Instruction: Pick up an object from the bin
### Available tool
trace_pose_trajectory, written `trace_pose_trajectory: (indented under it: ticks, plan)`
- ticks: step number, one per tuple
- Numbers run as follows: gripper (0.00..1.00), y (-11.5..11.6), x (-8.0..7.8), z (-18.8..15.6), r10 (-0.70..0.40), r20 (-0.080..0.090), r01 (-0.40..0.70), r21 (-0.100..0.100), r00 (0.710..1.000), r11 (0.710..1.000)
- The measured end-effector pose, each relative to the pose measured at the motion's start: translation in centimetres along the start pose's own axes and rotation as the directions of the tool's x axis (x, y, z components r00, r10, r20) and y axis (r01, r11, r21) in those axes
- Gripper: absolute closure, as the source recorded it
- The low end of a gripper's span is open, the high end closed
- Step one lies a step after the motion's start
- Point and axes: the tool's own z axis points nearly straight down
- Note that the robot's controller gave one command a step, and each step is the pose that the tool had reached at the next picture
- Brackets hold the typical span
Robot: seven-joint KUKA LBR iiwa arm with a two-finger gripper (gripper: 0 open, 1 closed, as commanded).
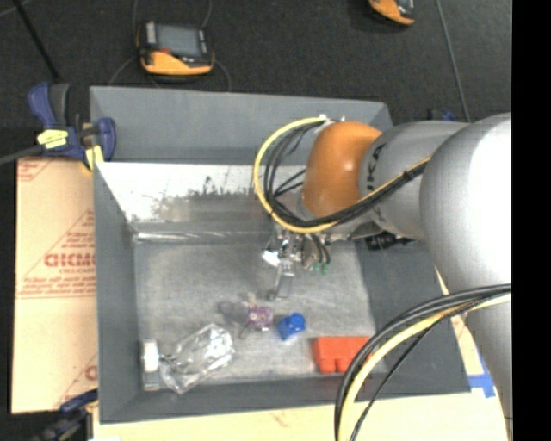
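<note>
The gripper [280,277] hangs above and slightly left of the small blue piece [292,326]; whether it is clenched or released cannot be told. A small purple thing [256,317] lies just left of the blue piece, below the gripper and apart from it. An orange block [337,353] sits to the blue piece's lower right.

We take this for a robotics lab or test cell: a large silver robot arm [456,189] with looped cables [259,177] reaches over a grey metal bin [232,112] on dark flooring [301,52], where an orange-and-black handheld unit [175,47] lies with its cord, a second unit [392,8] beyond.
</note>
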Motion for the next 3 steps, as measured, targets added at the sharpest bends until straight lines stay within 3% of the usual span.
trace_pose_trajectory:
  ticks: [1, 2, 3]
  plan:
    - [1.0, -0.5, -0.4, -0.5, 0.001, 0.011, -0.002, 0.003, 1.0, 1.0]
    - [1.0, 0.9, 1.2, -14.9, -0.048, 0.013, 0.048, 0.003, 0.999, 0.999]
    - [1.0, 2.0, 7.5, -7.5, 0.044, -0.007, -0.044, 0.004, 0.999, 0.999]
